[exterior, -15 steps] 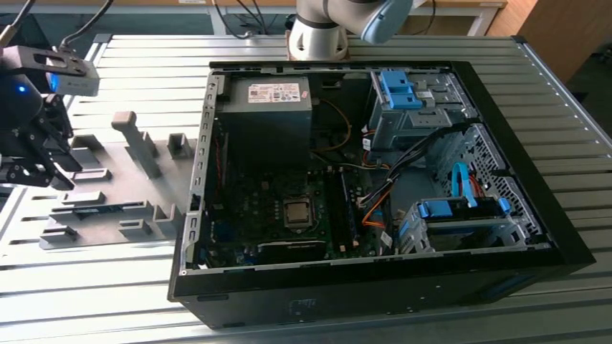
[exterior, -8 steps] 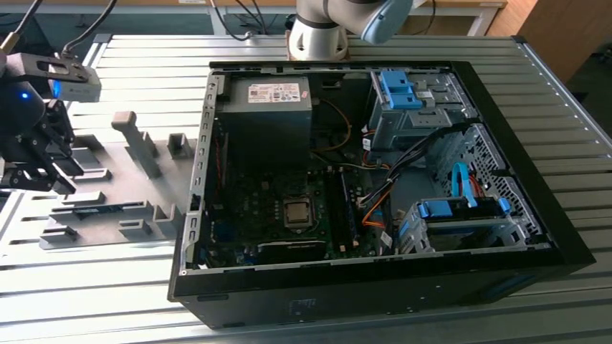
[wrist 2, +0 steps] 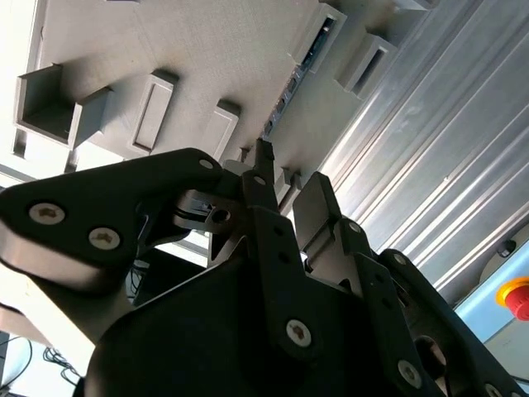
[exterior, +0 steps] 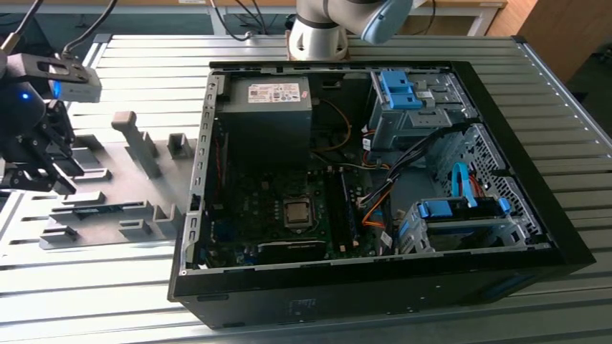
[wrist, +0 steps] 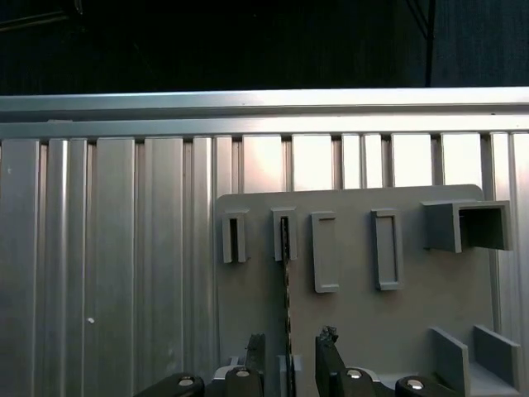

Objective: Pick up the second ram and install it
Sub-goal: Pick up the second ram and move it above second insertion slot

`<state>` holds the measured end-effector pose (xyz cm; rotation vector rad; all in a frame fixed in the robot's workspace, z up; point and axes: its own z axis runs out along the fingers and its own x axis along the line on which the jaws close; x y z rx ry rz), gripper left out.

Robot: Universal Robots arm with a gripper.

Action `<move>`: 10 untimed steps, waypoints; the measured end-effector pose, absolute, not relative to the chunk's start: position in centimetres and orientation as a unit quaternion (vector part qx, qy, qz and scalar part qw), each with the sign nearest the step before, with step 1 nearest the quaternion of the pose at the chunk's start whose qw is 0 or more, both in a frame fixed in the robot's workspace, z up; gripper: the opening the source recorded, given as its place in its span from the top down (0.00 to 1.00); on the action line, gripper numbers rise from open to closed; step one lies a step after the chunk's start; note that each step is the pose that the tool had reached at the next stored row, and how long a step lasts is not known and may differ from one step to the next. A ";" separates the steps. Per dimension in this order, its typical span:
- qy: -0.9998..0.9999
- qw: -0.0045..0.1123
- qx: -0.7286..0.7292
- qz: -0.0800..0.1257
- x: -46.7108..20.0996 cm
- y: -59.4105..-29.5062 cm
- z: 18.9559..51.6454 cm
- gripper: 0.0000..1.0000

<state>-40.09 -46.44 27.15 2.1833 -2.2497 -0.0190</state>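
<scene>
The gripper [wrist: 289, 351] hangs open, its 2 fingers [wrist: 255, 357] on either side of the second ram [wrist: 286, 273]. The ram stands on edge in the grey holder plate [wrist: 364, 322] on the table [wrist: 124, 248]. It looks ungrasped, so I judge both lifting and installing still undone.

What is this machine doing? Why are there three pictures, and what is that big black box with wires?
That is a grey robot arm with a black metal pincer for a hand. One picture comes from a camera standing apart; the other two come from cameras riding on the arm's wrist. On the ribbed silver metal table lies an open black computer case and, at the exterior view's left, a flat grey plastic holder plate. A long, thin, bluish-green memory stick stands on edge in the plate. The pincer is open, one finger on each side of the stick, holding nothing yet.
</scene>
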 end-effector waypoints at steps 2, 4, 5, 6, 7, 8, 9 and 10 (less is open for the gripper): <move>-0.718 0.003 0.696 -0.006 -40.1 -46.4 27.0 0.62; -0.718 0.003 0.696 -0.006 -40.1 -46.4 26.8 0.62; -0.718 0.003 0.696 -0.006 -40.1 -46.4 26.7 0.62; -0.718 0.003 0.696 -0.006 -40.1 -46.4 26.6 0.62; -0.718 0.003 0.696 -0.006 -40.1 -46.4 26.5 0.62; -0.718 0.003 0.696 -0.006 -40.1 -46.5 26.5 0.62; -0.718 0.003 0.696 -0.006 -40.1 -46.5 26.4 0.62; -0.718 0.003 0.696 -0.006 -40.1 -46.5 26.3 0.62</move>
